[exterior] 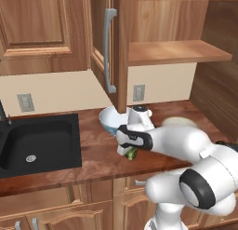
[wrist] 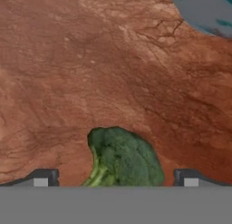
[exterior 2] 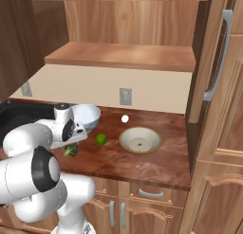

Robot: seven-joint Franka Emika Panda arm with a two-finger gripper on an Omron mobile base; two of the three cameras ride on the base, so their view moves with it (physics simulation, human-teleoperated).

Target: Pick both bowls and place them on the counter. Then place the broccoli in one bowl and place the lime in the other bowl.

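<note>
Looking across the reddish-brown counter (exterior 2: pixel 156 166), I am seeing a black sink (exterior: pixel 39 140) set into it at the left, a beige wall with outlets behind, and an open wooden cabinet with a bare shelf (exterior 2: pixel 128 55) above. My gripper (wrist: pixel 115 175) is hanging low over the broccoli (wrist: pixel 122 159), its two fingertips (wrist: pixel 45 177) standing wide apart on either side of the floret, clamped on nothing. From the hand view, the broccoli is lying on its side on the counter, bumpy head toward the far end and pale stem running back toward the camera and slightly left, so its long axis is running roughly along the gripper's line of sight. The right base view is giving me what the left one hides: the lime (exterior 2: pixel 100 139) sitting between the two bowls, a small white ball (exterior 2: pixel 125 118) farther back, and the shallow beige bowl (exterior 2: pixel 139 140) standing clear at the right. The deep white-and-blue bowl (exterior 2: pixel 88 115) is sitting just behind the wrist, near the broccoli. In the left base view the arm is covering much of the counter, with the floret peeking from under the hand.
</note>
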